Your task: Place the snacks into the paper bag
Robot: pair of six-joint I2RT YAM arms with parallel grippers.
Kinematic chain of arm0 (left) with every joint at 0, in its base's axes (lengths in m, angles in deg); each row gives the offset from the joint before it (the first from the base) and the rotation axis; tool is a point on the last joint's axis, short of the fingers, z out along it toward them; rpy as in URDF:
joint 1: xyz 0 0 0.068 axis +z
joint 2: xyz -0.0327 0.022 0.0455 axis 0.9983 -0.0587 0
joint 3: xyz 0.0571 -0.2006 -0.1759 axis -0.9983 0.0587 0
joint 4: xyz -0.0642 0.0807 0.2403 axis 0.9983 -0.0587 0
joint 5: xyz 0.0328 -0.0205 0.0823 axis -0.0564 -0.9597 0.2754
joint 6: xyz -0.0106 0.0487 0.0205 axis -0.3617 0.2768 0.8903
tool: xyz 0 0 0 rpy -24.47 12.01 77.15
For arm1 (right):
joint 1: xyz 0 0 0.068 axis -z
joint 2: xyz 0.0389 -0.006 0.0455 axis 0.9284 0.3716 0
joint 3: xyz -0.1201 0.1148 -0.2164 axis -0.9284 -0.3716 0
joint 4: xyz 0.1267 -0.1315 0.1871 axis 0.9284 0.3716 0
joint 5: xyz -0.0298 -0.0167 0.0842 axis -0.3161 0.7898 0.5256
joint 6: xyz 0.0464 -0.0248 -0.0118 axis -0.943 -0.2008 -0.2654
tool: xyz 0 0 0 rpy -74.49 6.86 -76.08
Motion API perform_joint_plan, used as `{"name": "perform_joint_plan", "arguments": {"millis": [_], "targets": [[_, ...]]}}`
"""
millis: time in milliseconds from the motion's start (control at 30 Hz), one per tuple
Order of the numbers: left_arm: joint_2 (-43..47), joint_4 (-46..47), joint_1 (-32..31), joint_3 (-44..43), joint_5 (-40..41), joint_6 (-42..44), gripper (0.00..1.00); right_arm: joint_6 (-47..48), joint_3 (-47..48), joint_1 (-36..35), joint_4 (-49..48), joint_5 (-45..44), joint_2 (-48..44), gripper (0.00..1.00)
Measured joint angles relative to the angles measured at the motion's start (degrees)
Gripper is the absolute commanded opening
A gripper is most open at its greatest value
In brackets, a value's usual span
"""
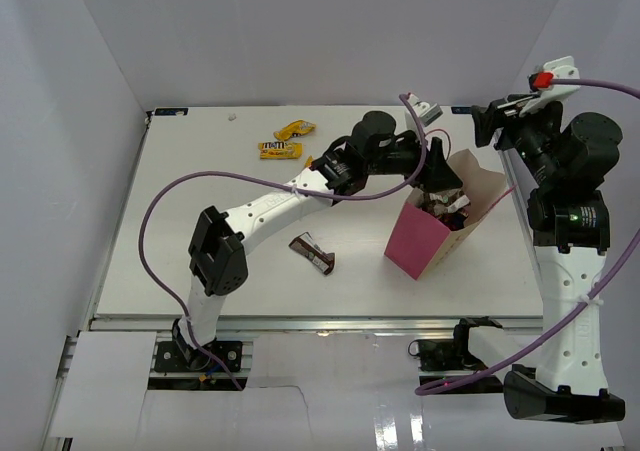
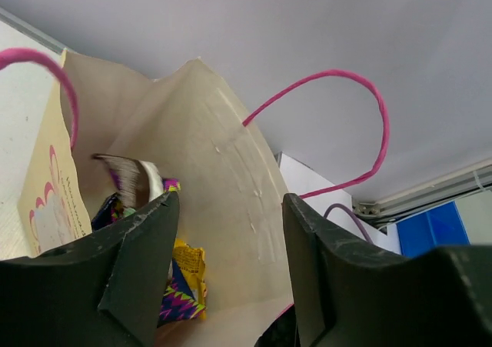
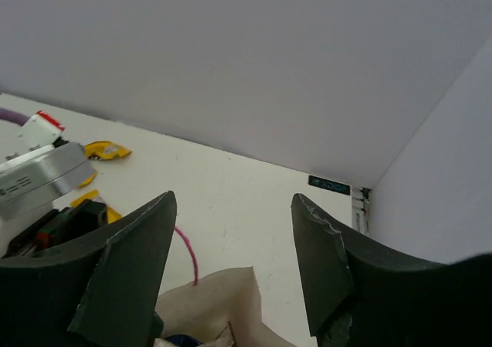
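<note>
The pink paper bag stands at the right of the table, tilted, its tan mouth facing the back right. My left gripper is over that mouth. In the left wrist view the left gripper is open and empty, looking down into the paper bag. Inside lie a brown bar with a white end, a yellow pack and a purple crinkly bag. Three yellow packs and a brown bar lie on the table. My right gripper hangs open behind the bag.
The bag's pink cord handles arch above its rim. White walls close the table at the back and both sides. The left arm's purple cable loops over the table's left half. The right wrist view shows the left arm's camera block.
</note>
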Motion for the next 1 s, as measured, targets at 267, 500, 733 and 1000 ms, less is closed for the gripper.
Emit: {"name": "perform_joint_plan", "arguments": {"millis": [267,500,733,1000], "targets": [[7.7,0.3,-0.3,7.1,2.1,1.9,0.66,13.1,0.2,0.2,4.7,29.2,0.0,0.81],[36.0,-2.6,1.1,35.5,18.5,3.0,0.89,15.5,0.1,-1.0,3.5,48.2,1.9,0.77],[65.9,-13.7,7.8,61.1,44.6,-7.6,0.98,18.6,-3.7,-21.9,4.6,40.9,9.6,0.76],[79.6,-24.5,8.4,69.8,54.3,-20.2,0.98,14.7,-12.4,-50.0,5.4,7.5,29.6,0.71]]}}
